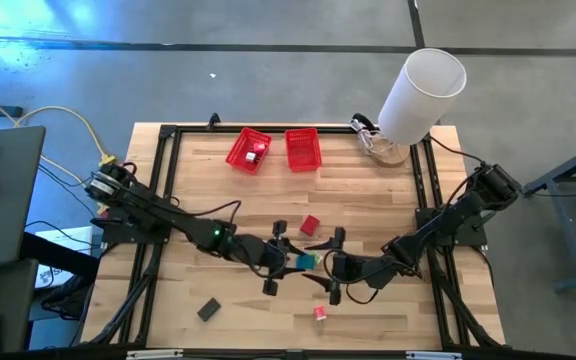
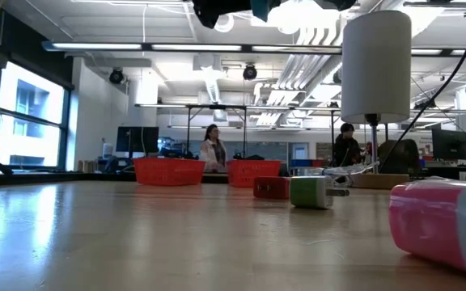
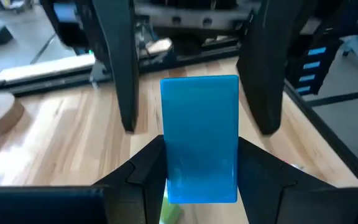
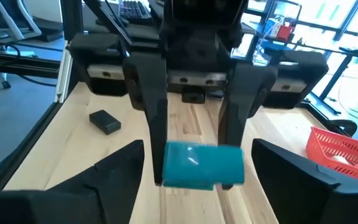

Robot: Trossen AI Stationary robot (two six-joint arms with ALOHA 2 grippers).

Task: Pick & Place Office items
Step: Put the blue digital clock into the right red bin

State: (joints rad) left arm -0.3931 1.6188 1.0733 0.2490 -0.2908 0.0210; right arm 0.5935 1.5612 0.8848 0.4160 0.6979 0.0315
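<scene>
The teal block (image 1: 305, 261) hangs above the middle of the bench (image 1: 368, 190), held between the two fingers (image 3: 135, 180) of the left gripper (image 1: 290, 262), which are closed narrowly on its sides. In the left wrist view the block (image 3: 199, 138) stands on end between those fingers. The right gripper (image 1: 335, 265) faces it from the other side, its fingers (image 4: 114, 168) spread wide to either side of the block (image 4: 202, 165) and not touching it.

One red block (image 1: 310, 225) lies on the bench just behind the two grippers. One small red and pink piece (image 1: 320, 314) lies nearer the front edge, and one dark grey block (image 1: 208, 309) lies toward the front left. In the low view one green and silvery block (image 2: 314, 192) sits beside a red one (image 2: 270, 187).

Two red mesh baskets (image 1: 248, 149) (image 1: 303, 149) stand side by side at the back of the bench, the left one holding a small pale piece. One big white cylinder (image 1: 420, 93) stands at the back right corner.
</scene>
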